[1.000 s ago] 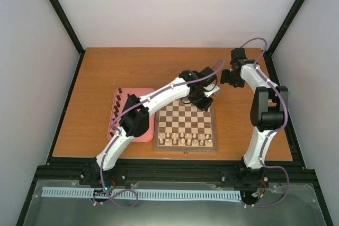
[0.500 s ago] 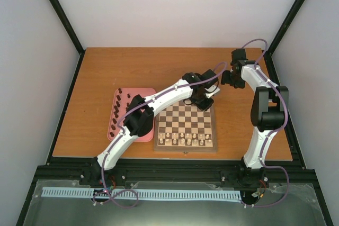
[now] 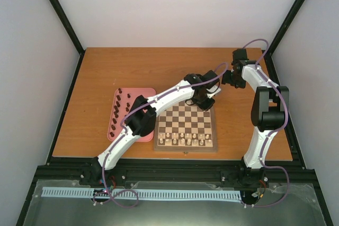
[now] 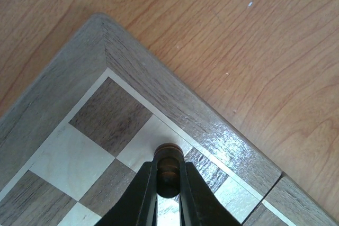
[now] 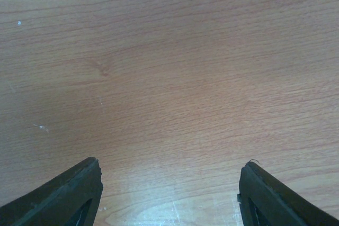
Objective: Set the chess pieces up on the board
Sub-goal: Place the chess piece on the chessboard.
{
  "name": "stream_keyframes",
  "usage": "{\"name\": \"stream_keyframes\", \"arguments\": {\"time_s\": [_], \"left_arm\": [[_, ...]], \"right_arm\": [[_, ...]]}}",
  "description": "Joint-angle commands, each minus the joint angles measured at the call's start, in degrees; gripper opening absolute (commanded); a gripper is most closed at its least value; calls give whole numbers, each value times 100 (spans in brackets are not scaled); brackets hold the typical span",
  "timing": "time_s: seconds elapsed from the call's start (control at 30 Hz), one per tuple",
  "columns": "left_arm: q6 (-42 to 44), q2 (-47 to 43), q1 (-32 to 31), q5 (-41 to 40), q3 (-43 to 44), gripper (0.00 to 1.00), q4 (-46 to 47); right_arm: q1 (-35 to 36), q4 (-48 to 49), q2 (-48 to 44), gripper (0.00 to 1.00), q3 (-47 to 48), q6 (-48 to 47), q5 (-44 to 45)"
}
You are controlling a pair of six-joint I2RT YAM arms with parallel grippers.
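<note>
The wooden chessboard lies mid-table; its far right corner fills the left wrist view. My left gripper hangs over that corner, shut on a dark brown chess piece held just above a light edge square. Several more dark pieces stand on the pink tray left of the board. My right gripper is open and empty over bare table beyond the board's far right corner; its fingers show only wood between them.
Cream-white pieces fill the board's two near rows. The left arm stretches over the tray and the board's left side. The right arm stands right of the board. Black frame posts line the table edges.
My left gripper has shifted slightly farther and right along the board's far edge with the dark piece. The right gripper has barely moved.
</note>
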Motion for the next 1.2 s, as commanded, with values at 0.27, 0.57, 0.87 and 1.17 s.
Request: {"name": "stream_keyframes", "arguments": {"time_s": [0.27, 0.57, 0.87, 1.17], "left_arm": [[-71, 108, 18, -214, 245, 2, 63], [-54, 129, 22, -248, 248, 9, 43], [-27, 53, 22, -267, 196, 16, 20], [-1, -1, 24, -262, 172, 33, 19]], "right_arm": [[-63, 95, 9, 71, -46, 12, -95], [-64, 97, 6, 71, -52, 12, -120], [-63, 95, -14, 71, -76, -6, -130], [-63, 101, -22, 71, -73, 3, -216]]}}
